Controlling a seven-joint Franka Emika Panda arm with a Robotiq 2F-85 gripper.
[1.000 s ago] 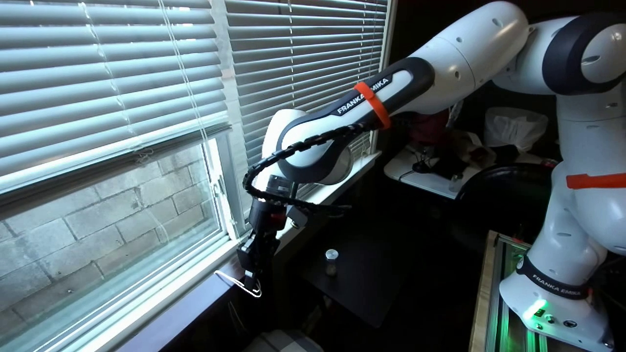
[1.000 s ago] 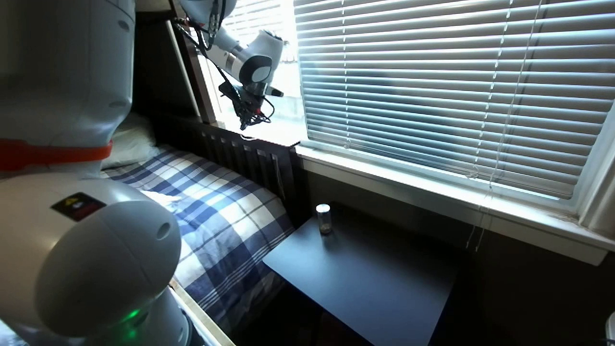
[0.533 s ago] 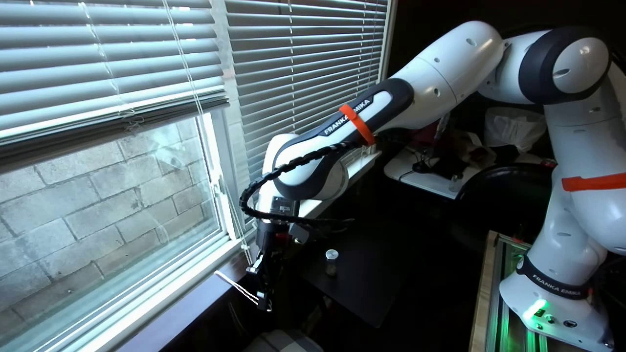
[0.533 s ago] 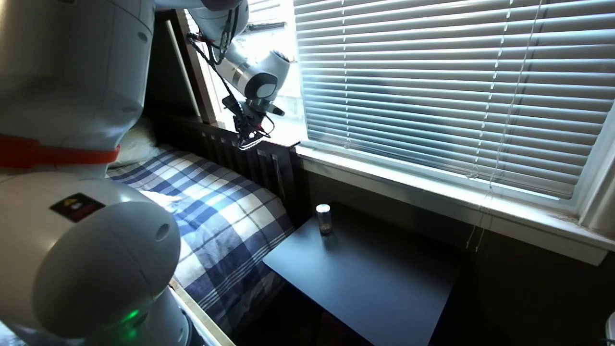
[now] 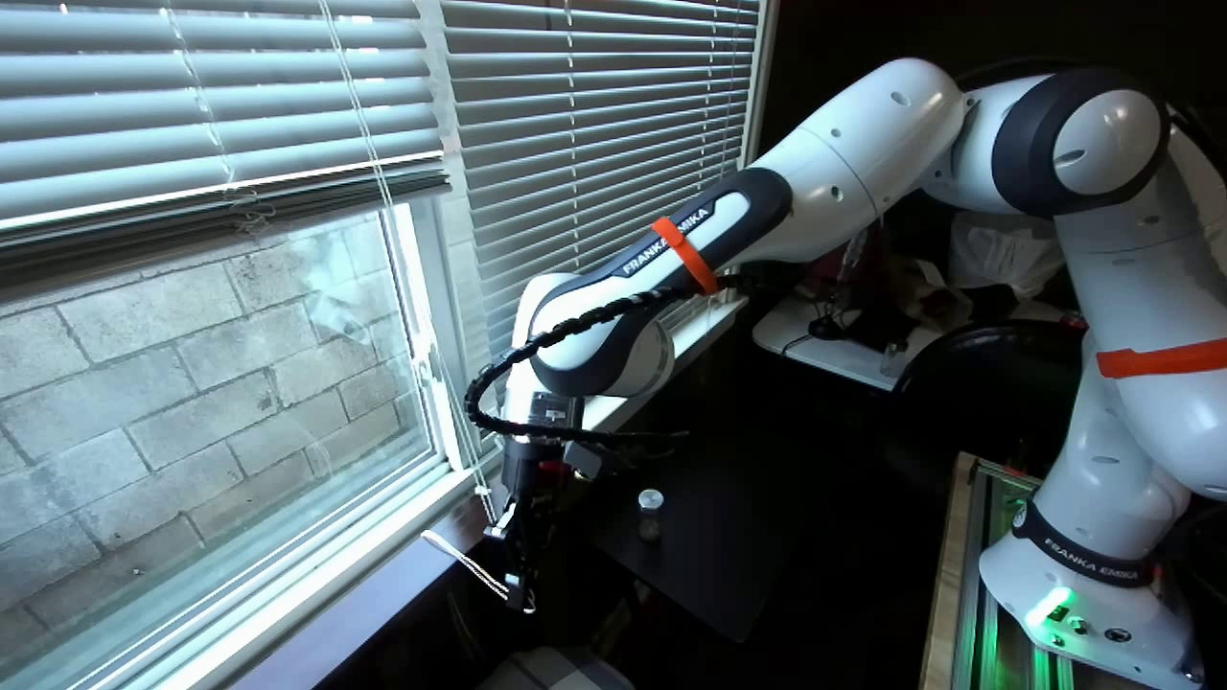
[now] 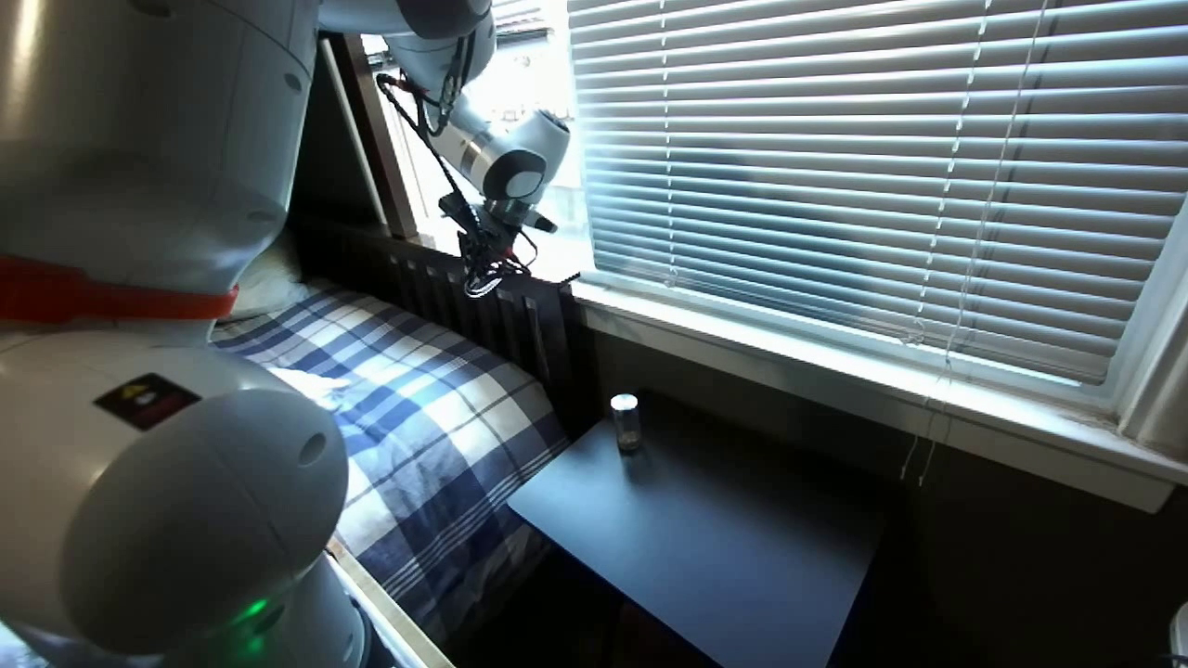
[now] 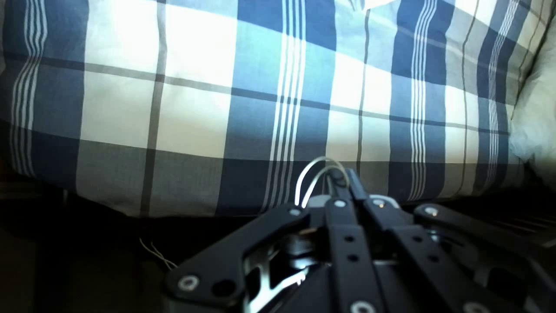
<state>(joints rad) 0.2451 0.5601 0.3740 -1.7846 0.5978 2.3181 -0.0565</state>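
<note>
My gripper (image 5: 518,586) is shut on a white blind cord (image 5: 468,563), below and in front of the window sill. In the wrist view the gripper's (image 7: 349,182) fingers are close together, and the cord (image 7: 299,188) loops up and over to the fingertips. Another stretch of cord (image 5: 486,500) runs down from the window to the gripper. The left blind (image 5: 211,110) is partly raised, with its lowest slats stacked above the window glass. The gripper (image 6: 480,278) and a bit of white cord (image 6: 483,293) also show small in the other exterior picture, near the dark bed headboard (image 6: 548,325).
A bed with a plaid cover (image 6: 464,408) lies under the gripper, also in the wrist view (image 7: 256,87). A small jar with a pale lid (image 6: 626,427) stands on a dark table (image 6: 724,547). A lowered blind (image 6: 835,167) covers the adjoining window. The sill (image 5: 316,585) juts out beside the gripper.
The gripper has moved down and slightly toward the robot's base, with the cord in it. The left blind's bottom edge has risen, showing more of the block wall outside.
</note>
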